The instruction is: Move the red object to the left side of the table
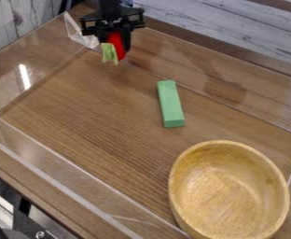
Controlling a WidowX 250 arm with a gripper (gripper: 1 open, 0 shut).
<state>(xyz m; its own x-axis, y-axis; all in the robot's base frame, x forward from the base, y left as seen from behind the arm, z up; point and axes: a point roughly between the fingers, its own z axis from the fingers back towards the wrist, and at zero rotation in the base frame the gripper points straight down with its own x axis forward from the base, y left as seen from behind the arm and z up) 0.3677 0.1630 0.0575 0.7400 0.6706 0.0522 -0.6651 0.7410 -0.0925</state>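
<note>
My gripper (115, 44) clamped on the red object (116, 47) — far corner of the table (86, 112).
Jaws partly closed around it, green leafy end (108, 53) poking out low, close above the tabletop by the clear wall (79, 30). Green block (171, 103) lies mid-table, well apart — wooden bowl (230, 193) sits near the front.

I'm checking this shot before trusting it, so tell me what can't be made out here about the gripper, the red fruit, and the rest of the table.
- Gripper: the arm above it is cut off by the top edge of the camera view.
- Red object: sits between the fingers, too small to tell whether it touches the table.
- Wooden bowl: its lower rim is cut off by the bottom edge.
- Green block: fully visible.
</note>
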